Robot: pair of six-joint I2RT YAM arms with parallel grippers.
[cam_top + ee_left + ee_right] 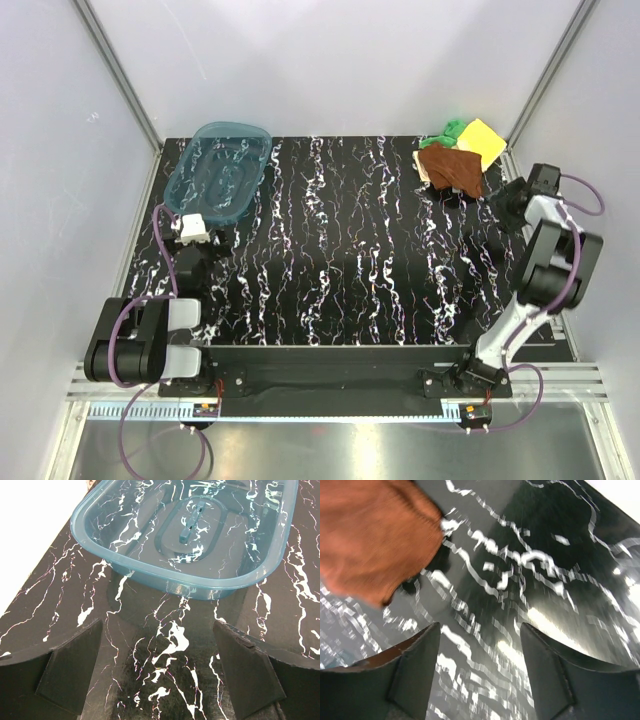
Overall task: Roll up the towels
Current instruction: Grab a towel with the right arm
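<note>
Rust-brown towel (452, 168) lies heaped over the yellow towel (483, 141) and green towel (452, 128) at the table's (340, 250) far right corner. We see the right gripper (480, 630) near the heap, jaws apart, grasping nothing. The left gripper (157, 625), likewise released, faces the tray (165, 577).

Table (340, 250): black, streaked all over with white marble-like veins. Tray (225, 170): translucent teal, with the table's white veining showing through it. Cloth: rust-brown towel (455, 168), plain weave; yellow towel (482, 140); green towel (452, 129), bright. Cables (160, 240): purple.
</note>
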